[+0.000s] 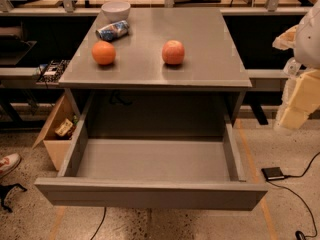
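Camera view looks down on a grey table (200,34) with its drawer (150,159) pulled out toward the viewer; at far left a shoe (7,163) lies on the floor, and an open cardboard box (56,134) stands just beside the drawer's left wall; on the tabletop, an orange (103,53) sits near the left front edge; behind it a can (112,30) lies on its side, and a white bowl (115,9) stands upright at the back edge, just behind the can; an apple (173,52) rests near the middle of the tabletop, level with the orange and well apart from it; right of the drawer front, a small black device (273,173) with a cable lies on the floor; the gripper (295,104) hangs at the right edge of the frame, beside the table's right front corner and off the tabletop; it touches nothing; the apple is the loose item nearest to it; the gripper is set wide.
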Available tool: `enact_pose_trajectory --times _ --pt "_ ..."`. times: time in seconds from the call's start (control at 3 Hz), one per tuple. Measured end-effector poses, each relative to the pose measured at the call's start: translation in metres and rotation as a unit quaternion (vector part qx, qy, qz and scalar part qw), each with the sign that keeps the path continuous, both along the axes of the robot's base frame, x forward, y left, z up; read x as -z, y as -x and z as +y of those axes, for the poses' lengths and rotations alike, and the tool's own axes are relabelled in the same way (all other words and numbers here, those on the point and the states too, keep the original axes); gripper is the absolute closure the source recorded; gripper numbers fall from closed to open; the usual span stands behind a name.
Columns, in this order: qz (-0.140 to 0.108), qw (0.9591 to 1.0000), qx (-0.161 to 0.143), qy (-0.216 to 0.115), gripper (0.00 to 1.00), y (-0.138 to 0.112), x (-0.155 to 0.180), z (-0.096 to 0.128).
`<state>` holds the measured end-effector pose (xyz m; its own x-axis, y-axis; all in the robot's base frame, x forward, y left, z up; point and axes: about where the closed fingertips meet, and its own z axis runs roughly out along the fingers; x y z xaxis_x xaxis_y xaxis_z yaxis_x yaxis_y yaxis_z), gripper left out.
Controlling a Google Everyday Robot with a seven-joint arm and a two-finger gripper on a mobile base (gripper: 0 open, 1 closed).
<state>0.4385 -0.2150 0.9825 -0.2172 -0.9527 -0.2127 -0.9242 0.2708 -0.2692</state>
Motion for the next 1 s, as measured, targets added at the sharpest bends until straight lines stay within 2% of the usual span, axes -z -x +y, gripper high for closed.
enact_pose_trajectory --times 0.33,0.67,1.0 --pt "0.000 1.0000 0.000 0.000 0.00 0.000 0.000 0.000" --pt "-0.024 0.9992 0.010 -0.031 0.00 -0.025 0.005 0.008" --pt "-0.058 0.9918 0.029 -0.110 0.00 -0.076 0.015 0.028"
